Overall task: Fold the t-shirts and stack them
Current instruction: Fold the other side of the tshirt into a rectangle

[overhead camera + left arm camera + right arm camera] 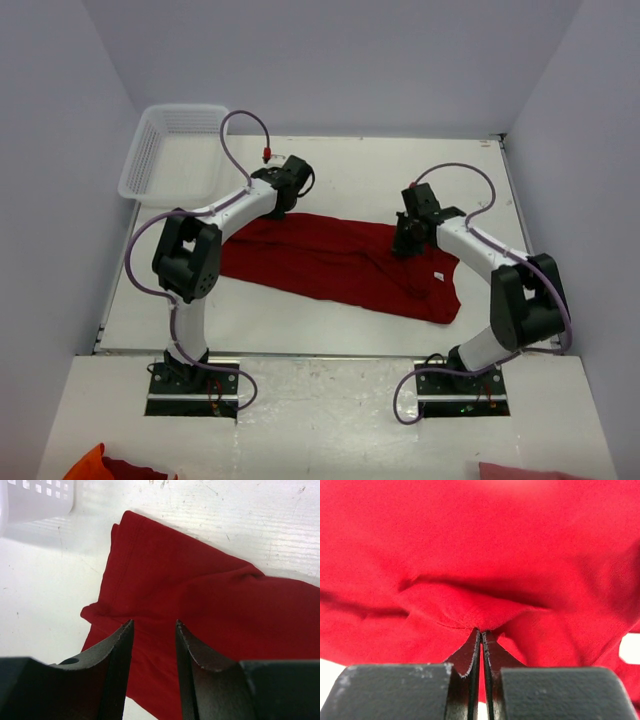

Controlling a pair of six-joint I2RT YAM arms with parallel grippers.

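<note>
Legible text, brands, numbers, signs: none can be read. Only candidate: one small white neck label (437,273) on the dark red t-shirt (330,262), visible from overhead and at the right edge of the right wrist view. Any print on it is too small to make out.

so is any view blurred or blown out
Right wrist: the t-shirt fills the frame, soft and oversaturated toward the top. Left wrist: cloth fairly sharp, the table glares white. Top external: evenly lit and sharp.
</note>
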